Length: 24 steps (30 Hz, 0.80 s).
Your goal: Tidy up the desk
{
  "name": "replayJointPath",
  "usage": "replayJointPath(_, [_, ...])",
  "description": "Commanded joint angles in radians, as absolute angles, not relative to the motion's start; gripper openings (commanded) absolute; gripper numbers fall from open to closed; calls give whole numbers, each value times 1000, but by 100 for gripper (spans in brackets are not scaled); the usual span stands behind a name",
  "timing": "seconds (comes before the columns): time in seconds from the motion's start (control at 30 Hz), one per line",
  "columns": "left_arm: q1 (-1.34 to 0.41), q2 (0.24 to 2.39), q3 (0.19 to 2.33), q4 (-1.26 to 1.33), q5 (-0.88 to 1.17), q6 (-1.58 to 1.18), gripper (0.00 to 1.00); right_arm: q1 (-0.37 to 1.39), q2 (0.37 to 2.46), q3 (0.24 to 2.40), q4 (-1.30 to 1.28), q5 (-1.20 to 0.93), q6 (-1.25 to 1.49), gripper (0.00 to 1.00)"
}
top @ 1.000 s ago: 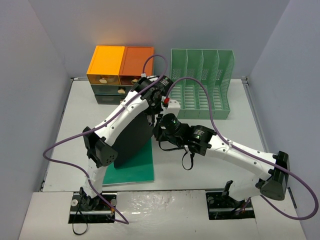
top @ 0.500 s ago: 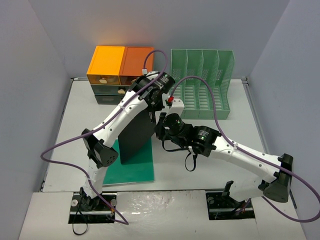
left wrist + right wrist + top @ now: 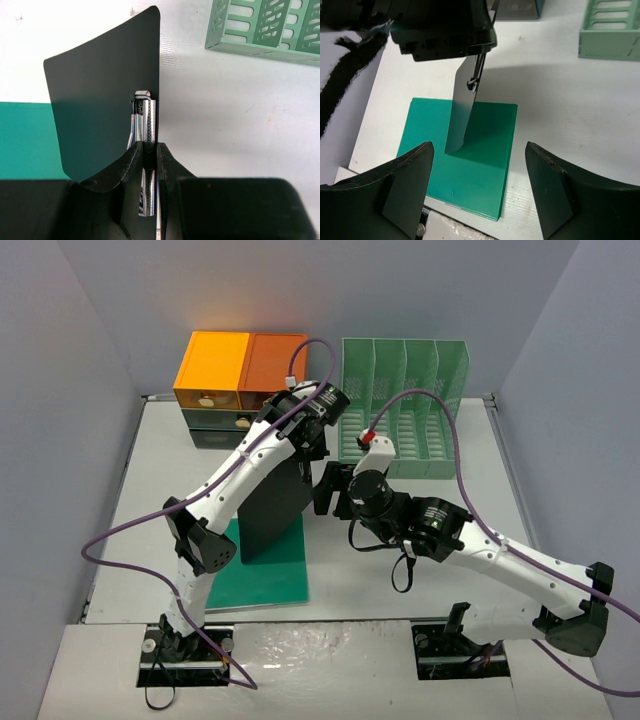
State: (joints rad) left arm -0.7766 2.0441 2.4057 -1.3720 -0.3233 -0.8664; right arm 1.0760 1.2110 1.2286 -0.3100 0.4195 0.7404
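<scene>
While left gripper [image 3: 150, 148] clamps black clipboard [image 3: 100, 100] | right gripper [image 3: 477, 150]: jaws apart, empty | green pad [image 3: 487, 172]: desk [image 3: 150, 470] near edge, left.

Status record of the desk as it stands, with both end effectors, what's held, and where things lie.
left end effector: shut on black folder, pinching at its metal clip
black folder: held upright over green folder
right end effector: open, holding nothing, facing the black folder
green folder: flat on desk, front left
file rack: back right
drawer unit: back left
</scene>
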Motion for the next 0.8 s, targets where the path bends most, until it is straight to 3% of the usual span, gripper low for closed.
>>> replayJointPath(0.0, [-769, 2022, 2480, -1546, -307, -837, 0, 1082, 1126, 1220, -326, 569, 795, 71])
replayJointPath(0.23, [-767, 2012, 2493, -1510, -273, -801, 0, 1080, 981, 1168, -426, 747, 896, 70])
replayJointPath(0.77, [-775, 1965, 2570, -1385, -163, -708, 0, 1077, 989, 1101, -515, 792, 1021, 70])
